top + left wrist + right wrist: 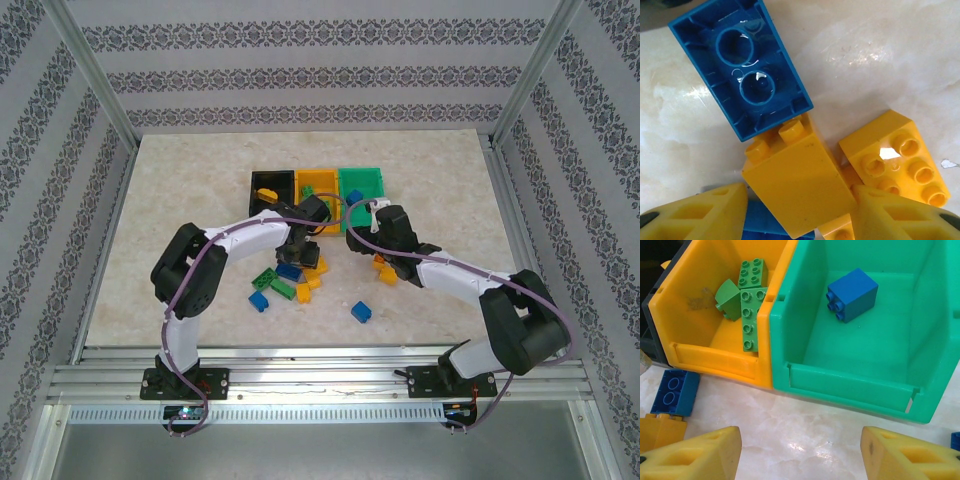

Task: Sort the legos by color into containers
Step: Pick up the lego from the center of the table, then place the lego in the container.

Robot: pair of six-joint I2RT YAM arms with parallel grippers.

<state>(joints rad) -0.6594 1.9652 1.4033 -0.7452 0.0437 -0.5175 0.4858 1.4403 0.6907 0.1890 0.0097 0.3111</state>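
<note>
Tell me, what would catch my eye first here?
Three bins stand in a row at the far middle of the table: a black bin, an orange bin and a green bin. The orange bin holds green bricks, the green bin a blue brick. Nearer, amid scattered bricks, the left gripper has its yellow fingers either side of a yellow brick.

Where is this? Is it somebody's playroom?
Probably a robot test booth, not a playroom: two arms bolted to a metal rail, patterned walls on a metal frame, one small table.
</note>
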